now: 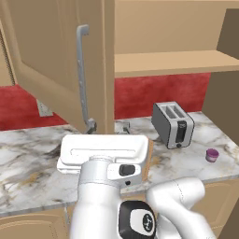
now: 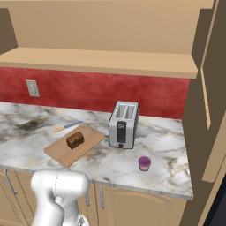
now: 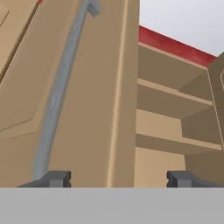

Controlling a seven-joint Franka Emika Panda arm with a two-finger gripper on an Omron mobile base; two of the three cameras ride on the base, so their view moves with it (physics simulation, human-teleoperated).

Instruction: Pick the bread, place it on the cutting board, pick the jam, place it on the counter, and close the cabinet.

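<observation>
On the counter (image 2: 167, 132) we see the bread (image 2: 75, 140) resting on the board (image 2: 62, 154) and the jam (image 2: 144, 163) at the toaster's (image 2: 123, 125) 5 o'clock. Only the cabinet (image 1: 56, 60) remains open; the end effector (image 3: 118, 178), fingers apart, straddles its door edge.

Both base views over counter (image 2: 154, 145)

- A rendered home kitchen.
- A white marble counter (image 2: 145, 143) with grey and tan veining runs along a red backsplash (image 2: 97, 90).
- Tan wooden wall cabinet (image 1: 56, 60) with a long silver bar handle (image 1: 82, 74) hangs above; smaller tan doors (image 2: 132, 205) sit below.
- A silver toaster (image 2: 123, 125), a cutting board (image 2: 88, 143) with bread (image 2: 75, 140), a knife (image 2: 67, 127) and a wall socket (image 2: 32, 88) fit a kitchen.
</observation>
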